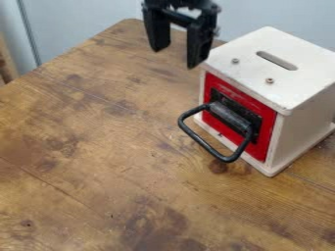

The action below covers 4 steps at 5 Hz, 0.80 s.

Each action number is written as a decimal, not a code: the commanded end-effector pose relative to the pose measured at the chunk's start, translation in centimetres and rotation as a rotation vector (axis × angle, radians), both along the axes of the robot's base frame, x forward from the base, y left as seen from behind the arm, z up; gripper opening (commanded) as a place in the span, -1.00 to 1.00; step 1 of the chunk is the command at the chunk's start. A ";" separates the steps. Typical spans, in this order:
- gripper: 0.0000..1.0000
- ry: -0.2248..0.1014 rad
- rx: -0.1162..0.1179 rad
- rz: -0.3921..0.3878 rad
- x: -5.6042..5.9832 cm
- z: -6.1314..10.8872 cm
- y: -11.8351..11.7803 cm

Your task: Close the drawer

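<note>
The drawer (254, 125) is a small red box with a black plate on its front, set in a white wooden casing (281, 83) at the right of the table. Its large black wire loop handle (210, 133) hangs out toward the table's middle. The red front sits about flush with the casing. My gripper (178, 41) hangs at the top of the view, pointing down, to the left of and behind the casing. Its two black fingers (157, 35) are spread wide, open, with nothing between them. It is apart from the drawer and handle.
The casing has a slot in its top (277, 60) and sits near the table's right edge. The brown, stained wooden table (92, 157) stretches out left and front of the drawer. A pale wall lies behind.
</note>
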State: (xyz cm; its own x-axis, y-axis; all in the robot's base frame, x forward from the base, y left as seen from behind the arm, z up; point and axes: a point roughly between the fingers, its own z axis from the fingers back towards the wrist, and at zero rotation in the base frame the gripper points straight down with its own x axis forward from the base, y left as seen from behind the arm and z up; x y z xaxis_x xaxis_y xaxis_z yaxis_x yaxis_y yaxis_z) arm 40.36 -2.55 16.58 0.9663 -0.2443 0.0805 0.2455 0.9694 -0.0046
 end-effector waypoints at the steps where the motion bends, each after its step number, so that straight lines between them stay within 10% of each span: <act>1: 1.00 -0.100 -0.005 -0.069 0.4 3.0 -1.3; 4: 1.00 -0.107 -0.008 -0.095 -1.9 3.0 -1.3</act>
State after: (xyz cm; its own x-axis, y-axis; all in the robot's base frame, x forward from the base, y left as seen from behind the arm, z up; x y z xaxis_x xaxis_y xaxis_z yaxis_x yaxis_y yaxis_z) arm 38.68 -3.60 15.24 0.9426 -0.3259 0.0729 0.3272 0.9449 -0.0064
